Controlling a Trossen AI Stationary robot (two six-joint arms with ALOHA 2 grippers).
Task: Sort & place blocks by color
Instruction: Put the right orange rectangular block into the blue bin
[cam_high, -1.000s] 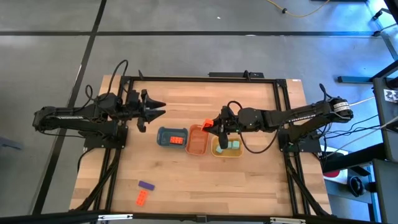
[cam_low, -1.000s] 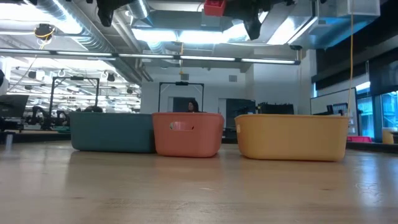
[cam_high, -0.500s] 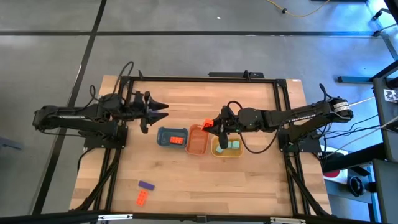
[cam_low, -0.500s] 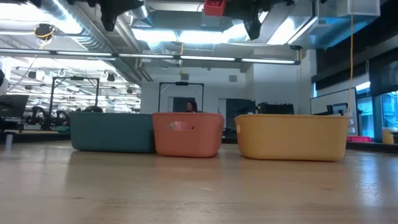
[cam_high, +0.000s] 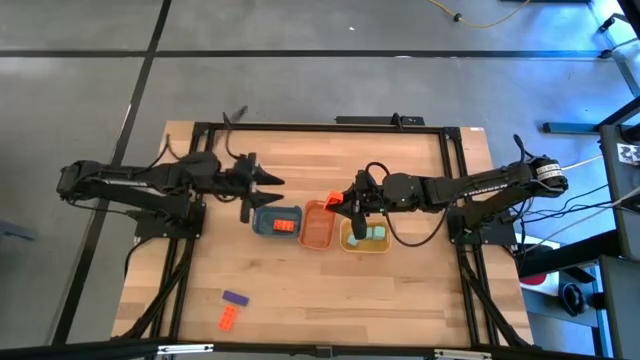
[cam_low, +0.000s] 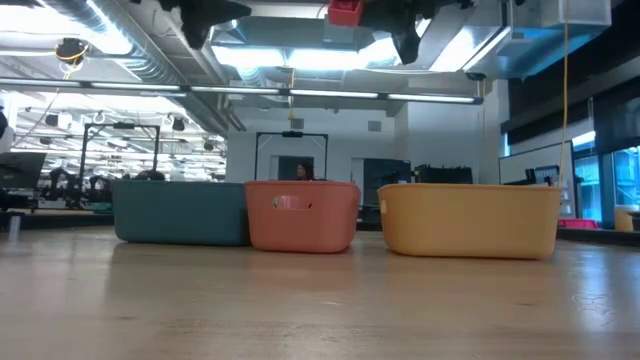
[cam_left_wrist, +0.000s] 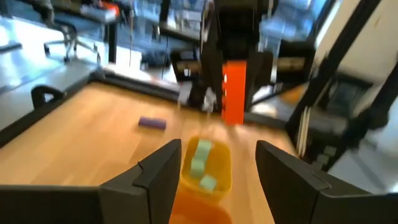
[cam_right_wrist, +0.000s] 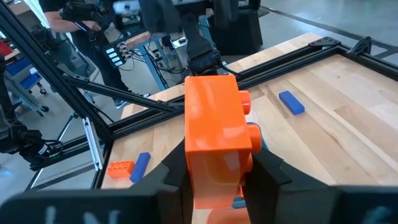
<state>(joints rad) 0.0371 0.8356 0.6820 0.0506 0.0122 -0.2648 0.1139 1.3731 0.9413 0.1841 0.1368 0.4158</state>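
Left gripper (cam_high: 272, 181) first: I have it hanging high above the far edge of the blue tray (cam_high: 262, 222), fingers spread wide and holding nothing, as its wrist camera shows. Directly under and slightly ahead of it, an orange-red brick (cam_high: 285, 225) already lies in that blue tray. Well behind it, toward the near edge of the table (cam_high: 330, 290), a purple brick (cam_high: 235, 298) and another orange-red brick (cam_high: 228, 319) wait loose on the wood; I judge this arm's next pickup is the brick in my right gripper.

Moving right, the orange tray (cam_high: 319, 227) sits beside the blue one, and my right gripper (cam_high: 340, 203) hovers above it, pinching an orange-red brick (cam_right_wrist: 216, 127) upright between its fingers. I'm holding it high so it clears the tray walls; the low view shows it well above the rims. Just beside that hand is the yellow tray (cam_high: 364, 243), with mint green bricks (cam_left_wrist: 200, 163) lying inside. I judge the held brick belongs with the matching one in the blue tray, so it sits one tray short of where it should be let go.
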